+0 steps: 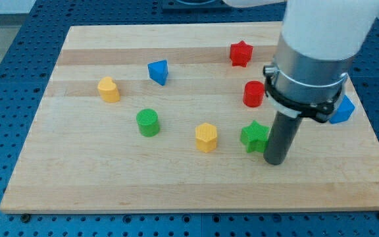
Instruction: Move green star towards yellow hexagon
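Observation:
The green star (254,136) lies on the wooden board, right of centre. The yellow hexagon (206,137) lies a short way to its left, with a small gap between them. My tip (276,161) rests on the board just right of and slightly below the green star, touching or nearly touching its right side. The rod and the arm's grey collar rise above it and hide part of the board behind.
A green cylinder (148,122) lies left of the hexagon. A yellow block (109,89) and a blue triangle block (158,71) lie at the upper left. A red star (240,53), a red cylinder (253,93) and a blue block (342,110) lie near the arm.

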Controlling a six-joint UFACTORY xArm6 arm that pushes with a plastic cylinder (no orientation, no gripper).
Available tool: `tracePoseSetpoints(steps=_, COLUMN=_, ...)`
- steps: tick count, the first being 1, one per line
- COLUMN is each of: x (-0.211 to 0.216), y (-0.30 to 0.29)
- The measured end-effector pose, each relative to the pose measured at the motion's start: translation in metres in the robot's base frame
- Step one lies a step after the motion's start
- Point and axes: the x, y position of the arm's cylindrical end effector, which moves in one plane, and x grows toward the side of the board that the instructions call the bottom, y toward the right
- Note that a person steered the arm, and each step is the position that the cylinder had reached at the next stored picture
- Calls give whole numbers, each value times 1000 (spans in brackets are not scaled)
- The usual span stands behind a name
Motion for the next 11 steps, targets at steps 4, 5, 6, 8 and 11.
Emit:
tracePoseSetpoints(steps=4, x=-3, y=21)
tracePoseSetpoints(steps=5, x=0, y=18)
tracePoseSetpoints(steps=6, x=-5, y=4)
tracePoseSetpoints(steps=8, x=-51, y=-15)
tracePoseSetpoints(steps=11, x=-51, y=-16)
